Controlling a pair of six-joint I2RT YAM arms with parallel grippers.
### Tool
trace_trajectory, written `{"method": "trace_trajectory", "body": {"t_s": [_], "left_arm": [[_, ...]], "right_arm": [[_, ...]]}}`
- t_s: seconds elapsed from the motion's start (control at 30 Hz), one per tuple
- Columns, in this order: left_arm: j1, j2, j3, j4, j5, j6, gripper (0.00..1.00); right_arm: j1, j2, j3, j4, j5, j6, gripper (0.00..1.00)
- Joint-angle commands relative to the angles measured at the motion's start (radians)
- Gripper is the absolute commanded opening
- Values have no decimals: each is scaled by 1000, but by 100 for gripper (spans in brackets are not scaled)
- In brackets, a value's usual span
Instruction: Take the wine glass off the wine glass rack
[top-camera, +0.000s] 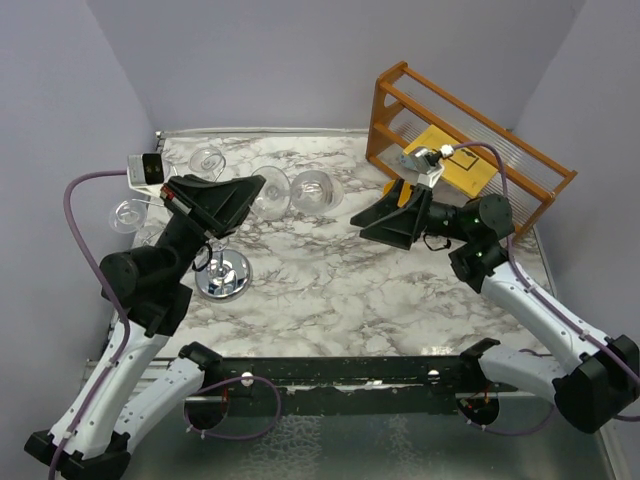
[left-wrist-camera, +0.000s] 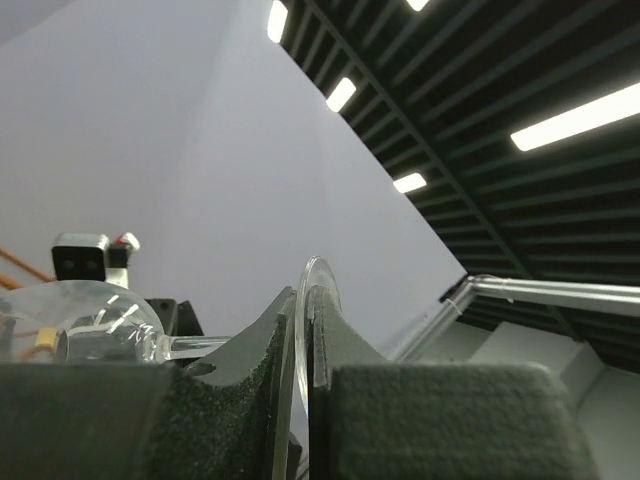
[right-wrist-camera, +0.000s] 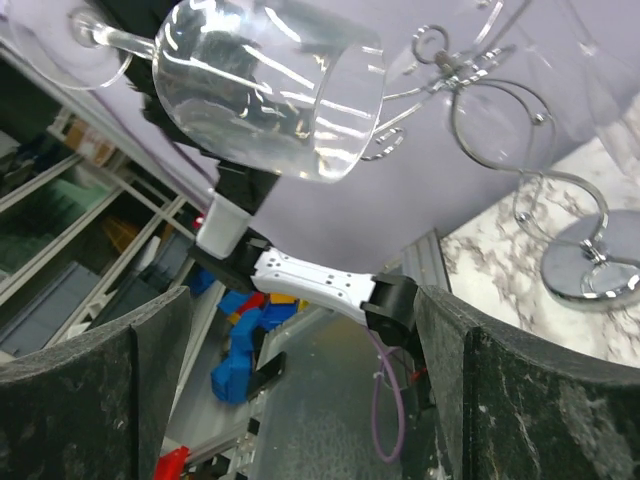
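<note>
Left claw (left-wrist-camera: 305, 335) clamps the glass (right-wrist-camera: 265, 95) by its foot, apparently off the rack (right-wrist-camera: 588, 268); bowl faces the right claw (right-wrist-camera: 300, 395), spread wide, probably for a handover.

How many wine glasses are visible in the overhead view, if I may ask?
3 clear wine glasses: one back left, one far left, one at the black left hand; others may hide under that arm.
</note>
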Motion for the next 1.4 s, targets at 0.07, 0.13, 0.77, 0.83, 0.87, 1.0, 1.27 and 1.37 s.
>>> {"method": "trace_trajectory", "body": {"t_s": [0.07, 0.13, 0.77, 0.83, 0.87, 1.0, 1.27, 1.37], "left_arm": [[2, -5, -42, 319, 72, -140, 0], [2, 9, -44, 355, 95, -160, 0], [2, 93, -164, 665, 120, -318, 0], [1, 99, -173, 687, 118, -325, 0], [2, 101, -175, 697, 118, -327, 0], [1, 113, -172, 731, 121, -333, 0], [2, 137, -156, 761, 149, -330, 0], [2, 143, -142, 762, 161, -318, 0]], "right_arm": [[6, 65, 13, 387, -42, 184, 89], [13, 84, 25, 428, -34, 205, 89], [66, 169, 81, 839, -12, 384, 56], [71, 181, 84, 902, -9, 416, 48], [73, 188, 86, 928, -5, 434, 42], [85, 203, 89, 1006, 18, 487, 27], [115, 205, 124, 1030, 43, 476, 22], [123, 209, 127, 1026, 46, 465, 26]]}}
